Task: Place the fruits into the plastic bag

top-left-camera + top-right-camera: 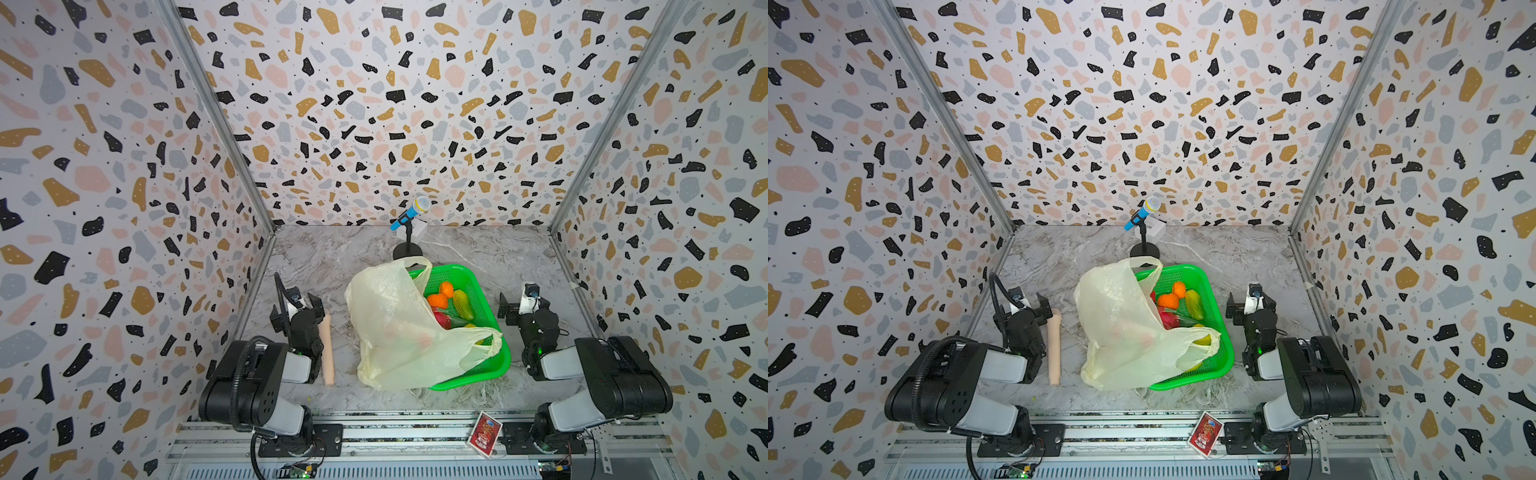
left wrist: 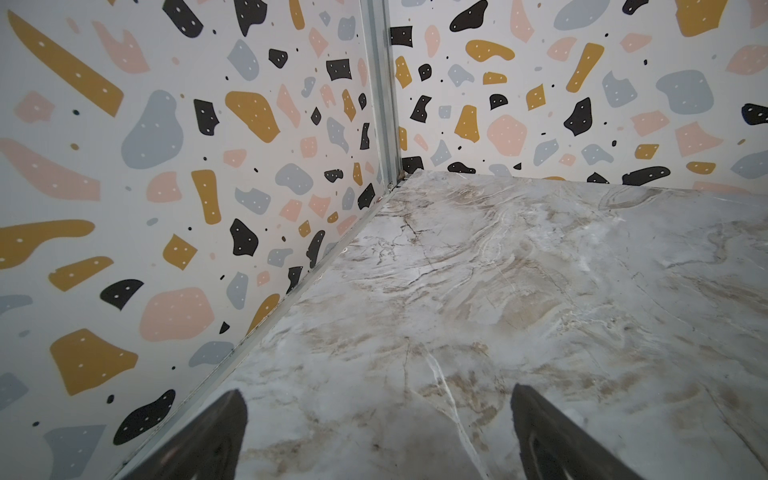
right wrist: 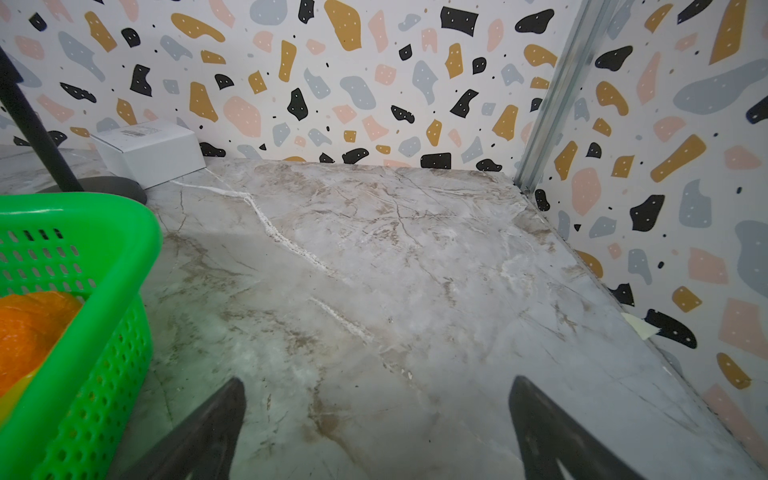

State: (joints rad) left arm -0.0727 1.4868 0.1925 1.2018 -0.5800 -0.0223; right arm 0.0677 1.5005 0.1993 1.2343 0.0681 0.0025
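Green basket (image 1: 457, 270) holds the fruits (image 1: 463, 305), 2 oranges (image 1: 437, 300) among them, just inward of the right pincer (image 3: 378, 379), the nearer one. Pale plastic bag (image 1: 395, 324) drapes over the basket's other side, mouth facing the fruits, nearer the left pincer (image 2: 378, 390). Each pincer stands spread and empty above the desk (image 1: 324, 257).

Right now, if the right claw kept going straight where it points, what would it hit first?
Likely the bare marble table, or the patterned back wall beyond; depth is unclear. The right gripper, open, aims clear of the green basket beside it.
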